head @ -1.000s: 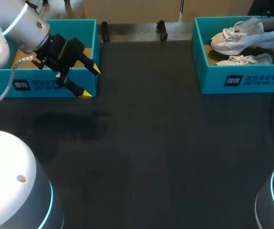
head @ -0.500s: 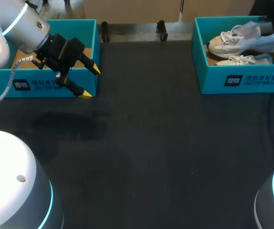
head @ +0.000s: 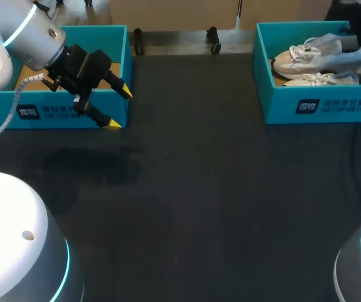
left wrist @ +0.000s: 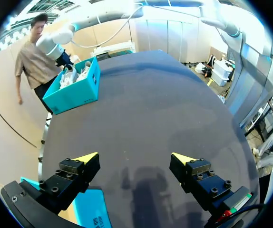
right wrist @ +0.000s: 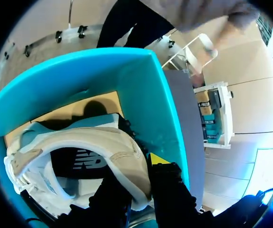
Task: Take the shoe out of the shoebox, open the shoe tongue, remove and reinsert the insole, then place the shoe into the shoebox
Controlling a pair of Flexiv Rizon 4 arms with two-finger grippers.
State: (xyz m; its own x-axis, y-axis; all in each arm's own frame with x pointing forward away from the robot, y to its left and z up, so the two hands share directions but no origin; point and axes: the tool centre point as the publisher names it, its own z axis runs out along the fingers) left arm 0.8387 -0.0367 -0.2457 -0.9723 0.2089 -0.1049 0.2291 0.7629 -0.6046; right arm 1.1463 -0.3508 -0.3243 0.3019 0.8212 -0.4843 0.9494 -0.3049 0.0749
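Sneaker (right wrist: 79,142), white with grey-blue panels and a dark lining, lies inside the teal shoebox (head: 319,106) at the far right corner of the black table (head: 199,189). It sits along the shoebox's back wall, toe toward the shoebox's left wall. A second sneaker (head: 322,78) of the same kind lies just in front of it, against the shoebox's front wall. The right arm (left wrist: 55,42) comes down into this shoebox from above its right end. The right gripper (right wrist: 139,173) is clenched on the first sneaker's heel: the padded heel wall runs between the two dark fingers, one inside the collar and one outside it. Only the outer finger's yellow tip shows, close to the shoebox's right wall. The left arm (head: 29,31) is well apart from that shoebox, on the opposite side of the table. Its white forearm slants down and its black wrist points roughly toward the shoebox. The left gripper (head: 118,108) hangs in the air with its jaws spread wide and nothing between them, its yellow fingertips (left wrist: 86,157) over bare table. Under the left wrist stands another teal box (head: 73,113), level with the shoebox across the table, its cardboard floor showing.
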